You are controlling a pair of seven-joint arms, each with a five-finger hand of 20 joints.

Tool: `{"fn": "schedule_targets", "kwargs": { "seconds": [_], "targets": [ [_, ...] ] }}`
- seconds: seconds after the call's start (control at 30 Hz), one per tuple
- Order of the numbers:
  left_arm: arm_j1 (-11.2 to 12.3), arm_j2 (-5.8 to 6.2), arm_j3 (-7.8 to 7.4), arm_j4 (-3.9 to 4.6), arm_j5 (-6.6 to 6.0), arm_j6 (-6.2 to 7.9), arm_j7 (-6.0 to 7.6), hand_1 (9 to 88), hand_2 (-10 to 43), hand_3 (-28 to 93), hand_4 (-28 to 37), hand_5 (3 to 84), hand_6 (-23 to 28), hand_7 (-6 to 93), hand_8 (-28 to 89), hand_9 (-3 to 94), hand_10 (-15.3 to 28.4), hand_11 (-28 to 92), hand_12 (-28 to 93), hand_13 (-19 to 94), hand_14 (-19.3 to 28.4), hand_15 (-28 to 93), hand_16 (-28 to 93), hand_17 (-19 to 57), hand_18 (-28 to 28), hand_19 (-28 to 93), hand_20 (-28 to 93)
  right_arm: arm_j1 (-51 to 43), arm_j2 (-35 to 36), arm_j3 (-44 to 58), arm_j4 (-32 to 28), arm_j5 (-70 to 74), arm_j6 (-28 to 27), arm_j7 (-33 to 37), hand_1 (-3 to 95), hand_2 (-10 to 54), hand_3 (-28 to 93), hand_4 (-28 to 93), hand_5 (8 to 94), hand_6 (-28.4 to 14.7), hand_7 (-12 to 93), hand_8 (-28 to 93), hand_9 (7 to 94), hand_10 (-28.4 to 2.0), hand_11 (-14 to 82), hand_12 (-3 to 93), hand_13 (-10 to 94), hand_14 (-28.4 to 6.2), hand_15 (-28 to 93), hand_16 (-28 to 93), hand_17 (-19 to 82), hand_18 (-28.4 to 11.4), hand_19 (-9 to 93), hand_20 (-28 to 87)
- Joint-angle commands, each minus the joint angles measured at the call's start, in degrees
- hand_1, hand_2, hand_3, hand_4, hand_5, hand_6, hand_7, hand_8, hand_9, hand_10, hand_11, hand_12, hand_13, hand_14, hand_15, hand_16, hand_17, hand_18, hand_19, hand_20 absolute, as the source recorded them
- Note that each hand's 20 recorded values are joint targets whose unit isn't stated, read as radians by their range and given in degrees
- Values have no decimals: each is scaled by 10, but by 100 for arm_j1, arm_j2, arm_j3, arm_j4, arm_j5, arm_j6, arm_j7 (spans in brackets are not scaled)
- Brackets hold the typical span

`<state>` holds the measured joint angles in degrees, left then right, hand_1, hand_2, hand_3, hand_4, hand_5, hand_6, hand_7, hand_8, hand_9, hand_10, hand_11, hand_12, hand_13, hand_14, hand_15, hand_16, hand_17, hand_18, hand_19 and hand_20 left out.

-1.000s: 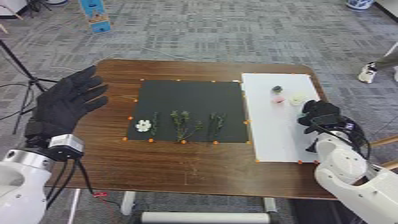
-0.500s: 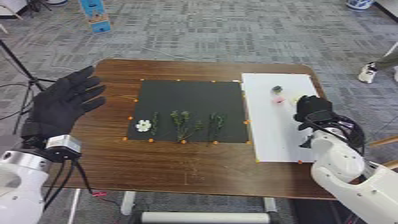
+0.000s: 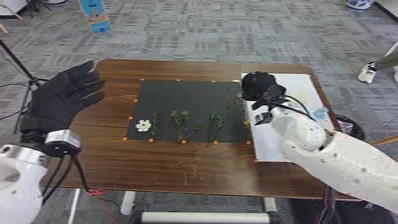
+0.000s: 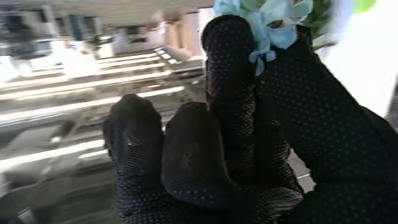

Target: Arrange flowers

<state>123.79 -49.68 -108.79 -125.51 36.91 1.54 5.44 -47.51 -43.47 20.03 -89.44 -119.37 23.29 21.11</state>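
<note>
- The fingers (image 4: 229, 65) of the right hand (image 3: 258, 85) were narrow, pinching a blue flower (image 4: 282, 22) against the thumb (image 4: 306, 75); the other fingers were bent, with nothing visible between them.
- In the right wrist view, the blue flower was at the tips of that pinch, with some green foliage (image 4: 318, 17) just beside the thumb.
- In the head view, the right hand was over the far part of the white board (image 3: 271, 149), near its edge along the black mat (image 3: 191, 92).
- On the near part of the black mat lay a white flower (image 3: 143, 125), with a thin sprig (image 3: 155, 123) just beside it, then a branching sprig (image 3: 180, 125), then another green sprig (image 3: 216, 127) toward the right.
- A pale blue thing (image 3: 320, 114) was on the right part of the white board, near the right arm; exactly what it was, I could not tell.
- Orange markers (image 3: 184, 142) dotted the mat's edges.
- Both the mat and the board lay on the brown tabletop (image 3: 178, 172).
- At the tabletop's left edge, the left hand (image 3: 55, 102) was wide, fingers straight and slightly apart.
</note>
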Motion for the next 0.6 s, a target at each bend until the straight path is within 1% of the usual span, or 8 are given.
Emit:
{"fn": "schedule_targets", "kwargs": {
  "seconds": [0.03,0.2,0.23,0.27,0.33,0.47,0.53,0.6],
  "targets": [
    [-441,172,251,96,17,-41,22,235,-25,711,-283,313,30,200,-97,296,129,247,178,243,150,296,6,-91,228,461,92,1347,-1512,-1432,401,-169,-329,-163,522,-95,810,-283,752,26,408,58,853,-38,228,488,810,-14,881,370,521,-187,932,692],
    [-589,259,352,138,17,-37,90,234,-25,712,-283,313,30,201,-97,296,128,247,178,244,150,296,6,-90,228,461,92,1739,-2007,-1954,822,-89,-187,-244,523,-95,805,-283,753,29,409,51,855,-36,220,485,811,-14,880,374,526,-188,932,700],
    [-697,286,414,199,21,-26,112,234,-25,712,-283,313,30,201,-97,296,128,247,179,244,150,296,6,-90,228,461,92,1834,-2119,-2034,933,-92,-134,-253,523,-95,804,-283,753,30,410,50,856,-36,219,485,811,-13,880,374,526,-188,932,700],
    [-714,299,447,208,22,7,129,234,-25,712,-283,314,30,201,-97,296,127,247,179,243,150,295,6,-90,228,462,92,1885,-2199,-2107,994,-57,-88,-272,523,-95,804,-283,753,30,410,49,857,-36,218,484,811,-13,880,374,526,-188,932,701],
    [-606,288,373,125,17,19,193,234,-26,712,-283,315,32,201,-97,297,128,248,179,244,150,295,6,-90,228,462,92,2031,-2285,-2291,922,-68,-32,-105,523,-95,803,-283,754,30,409,46,858,-36,216,484,812,-12,880,374,525,-188,932,701],
    [-651,335,410,127,22,-10,225,234,-26,712,-283,323,34,202,-97,302,130,249,178,248,151,299,7,-89,229,463,94,2256,-2533,-2556,1067,6,94,-11,525,-95,799,-283,755,32,409,43,861,-36,211,483,813,-12,880,374,526,-189,932,701],
    [-778,392,499,182,18,14,255,234,-26,712,-283,326,36,200,-97,305,131,249,177,249,151,301,6,-88,229,464,94,2316,-2698,-2617,1266,34,140,-79,525,-95,799,-283,755,33,410,42,862,-36,207,481,813,-11,880,374,527,-189,932,702],
    [-765,409,481,152,27,5,281,234,-27,713,-283,332,36,200,-96,310,132,251,177,254,151,304,6,-85,230,468,96,2374,-2829,-2698,1363,27,149,-57,525,-95,798,-283,756,33,408,41,864,-35,203,480,815,-12,880,374,528,-189,932,702]
  ]
}}
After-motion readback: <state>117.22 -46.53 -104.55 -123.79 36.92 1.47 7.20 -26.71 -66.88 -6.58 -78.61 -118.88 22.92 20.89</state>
